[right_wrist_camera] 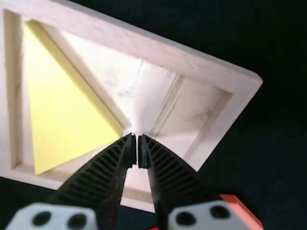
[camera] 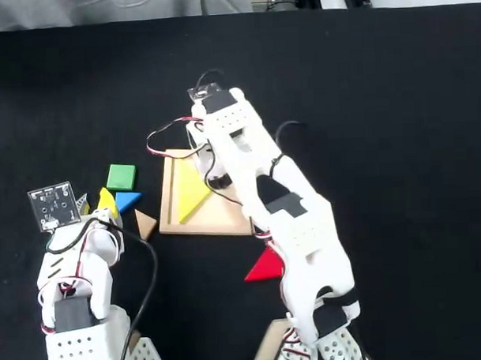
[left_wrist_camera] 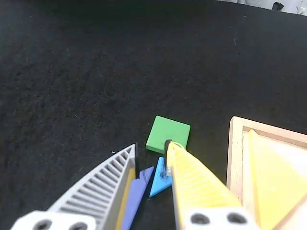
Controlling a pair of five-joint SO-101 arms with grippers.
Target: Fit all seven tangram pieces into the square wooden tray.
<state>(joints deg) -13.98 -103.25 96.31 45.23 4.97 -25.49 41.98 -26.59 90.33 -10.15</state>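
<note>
Right tool (right_wrist_camera: 135,142), pressed together, is hovering beside the yellow wooden triangle (right_wrist_camera: 57,110); nudging could be tilting it inside the square wooden tray (right_wrist_camera: 192,60).

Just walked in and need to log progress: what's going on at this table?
It's a tangram puzzle in progress. The right gripper, shut and empty, hangs over the wooden tray, where a large yellow triangle lies. The left gripper is open over a blue triangle beside the green square. A red triangle lies outside the tray.
</note>
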